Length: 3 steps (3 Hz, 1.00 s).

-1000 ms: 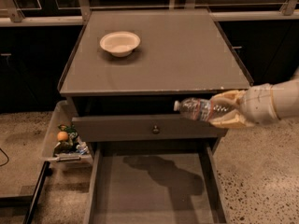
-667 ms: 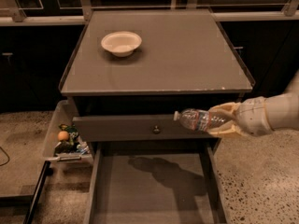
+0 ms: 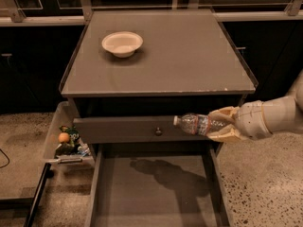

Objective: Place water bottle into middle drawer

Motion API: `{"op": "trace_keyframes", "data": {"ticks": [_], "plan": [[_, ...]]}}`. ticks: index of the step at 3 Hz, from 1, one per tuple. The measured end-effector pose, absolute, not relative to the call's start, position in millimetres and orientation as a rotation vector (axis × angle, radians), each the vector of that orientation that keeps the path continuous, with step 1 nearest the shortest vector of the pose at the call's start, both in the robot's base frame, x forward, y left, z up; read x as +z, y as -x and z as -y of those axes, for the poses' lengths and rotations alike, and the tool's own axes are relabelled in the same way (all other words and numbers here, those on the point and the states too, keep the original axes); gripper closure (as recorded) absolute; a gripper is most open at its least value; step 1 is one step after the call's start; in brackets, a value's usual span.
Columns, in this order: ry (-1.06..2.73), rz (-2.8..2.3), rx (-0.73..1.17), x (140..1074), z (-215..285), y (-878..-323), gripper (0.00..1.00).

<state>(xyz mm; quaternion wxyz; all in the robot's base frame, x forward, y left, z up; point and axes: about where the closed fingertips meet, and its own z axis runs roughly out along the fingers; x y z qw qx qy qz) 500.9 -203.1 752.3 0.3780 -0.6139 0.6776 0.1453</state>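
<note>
Gripper: the gripper [image 3: 219,125] comes in from the right at the height of the closed drawer front [image 3: 123,129], its pale fingers [image 3: 223,113] clamped on the bottle's base end.
Water bottle: the water bottle [image 3: 193,124] lies level in that grip, cap to the left, in the air in front of the drawer front, just right of the knob [image 3: 157,132]. It hangs above the right half of the open drawer.
Middle drawer: the middle drawer [image 3: 124,198] is pulled out below, and its floor carries only the bottle's shadow.
Step in hand: lowering the bottle in, I'd say.
Doing it well: I'd keep the bottle level, bring it low over the floor inside the right wall, and let go only once it is nearly resting. A ribbed round bottle probably rolls if dropped.
Count: one bottle, one open drawer, one closed front with one knob, one bowl [image 3: 122,43] on the cabinet top [image 3: 189,60], and one clear bin [image 3: 53,132] of snacks at the left.
</note>
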Motion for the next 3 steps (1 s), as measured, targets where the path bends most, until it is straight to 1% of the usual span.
{"op": "trace_keyframes", "data": {"ticks": [1, 3], "plan": [[1.576, -1.75, 0.394, 736, 198, -502, 1.0], [1.65, -1.818, 0.469, 586, 174, -478, 1.0]]}}
